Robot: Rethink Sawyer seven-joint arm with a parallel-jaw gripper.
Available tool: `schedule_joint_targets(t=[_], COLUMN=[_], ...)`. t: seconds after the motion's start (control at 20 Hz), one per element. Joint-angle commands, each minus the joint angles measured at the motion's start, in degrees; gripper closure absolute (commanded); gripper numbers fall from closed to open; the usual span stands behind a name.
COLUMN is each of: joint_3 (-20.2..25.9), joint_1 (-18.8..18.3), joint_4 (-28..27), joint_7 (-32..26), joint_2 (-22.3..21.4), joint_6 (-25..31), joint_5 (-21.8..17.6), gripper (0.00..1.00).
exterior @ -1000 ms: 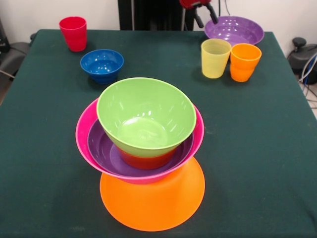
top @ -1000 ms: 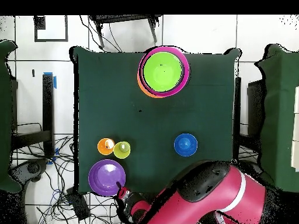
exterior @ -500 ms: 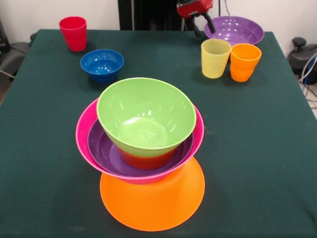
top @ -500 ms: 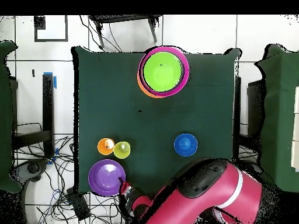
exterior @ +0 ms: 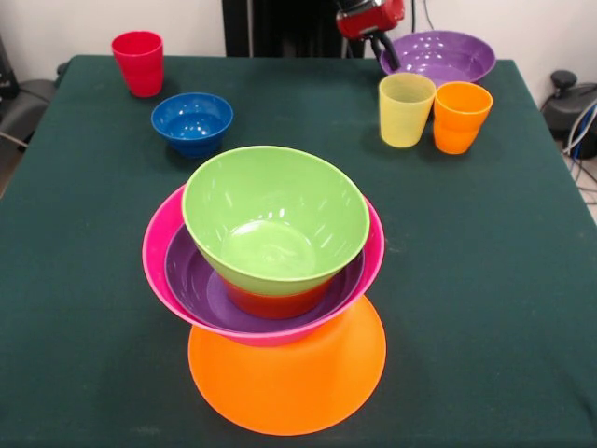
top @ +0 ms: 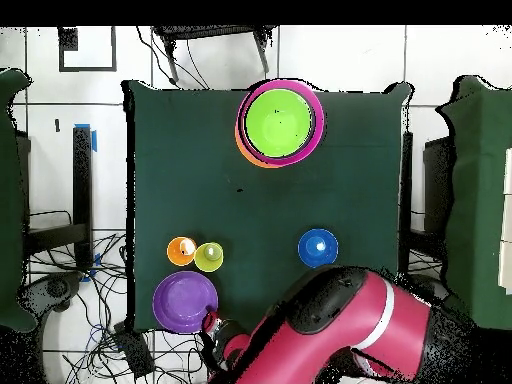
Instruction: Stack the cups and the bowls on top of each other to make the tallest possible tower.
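Closing in, my gripper (exterior: 382,49) has dropped to the near rim of the purple bowl (exterior: 446,54) at the table's (exterior: 522,280) far corner, which has shifted slightly. Whether my fingers pinch that rim, I cannot tell. Once lifted, it goes onto the tower (exterior: 275,280) by the opposite edge.

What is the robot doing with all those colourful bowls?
It is building a tower: a green bowl sits in red-orange, purple and pink ones on an upturned orange bowl. The gripper is at the rim of a loose purple bowl. The blue bowl and three cups stand loose on the table.
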Motion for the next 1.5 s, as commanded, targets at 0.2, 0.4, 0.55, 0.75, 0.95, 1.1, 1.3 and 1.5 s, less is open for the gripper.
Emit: schedule_joint_targets(t=[0.2,0.4,0.55,0.75,0.95,1.1,1.3,1.5], joint_3=[2.5,3.5,6.0,11.6,19.7,25.6,30.9,37.6], joint_1=[2.0,1.1,-0.5,-3.6,-8.3,-11.5,-13.0,-16.3], joint_4=[-9.7,-7.2,-3.4,3.6,9.2,12.0,14.9,16.0], joint_7=[3.1,4.0,4.8,6.0,5.6,4.6,3.2,1.5], joint_2=[-1.0,-4.4,-9.5,-17.9,-25.4,-28.1,-34.8,-41.4], joint_6=[6.9,8.3,11.7,18.3,27.0,32.8,37.6,42.9], joint_5=[0.6,0.9,0.9,3.4,8.2,12.6,18.7,24.2], gripper=[1.0,1.0,1.0,1.0,1.0,1.0,1.0,1.0])
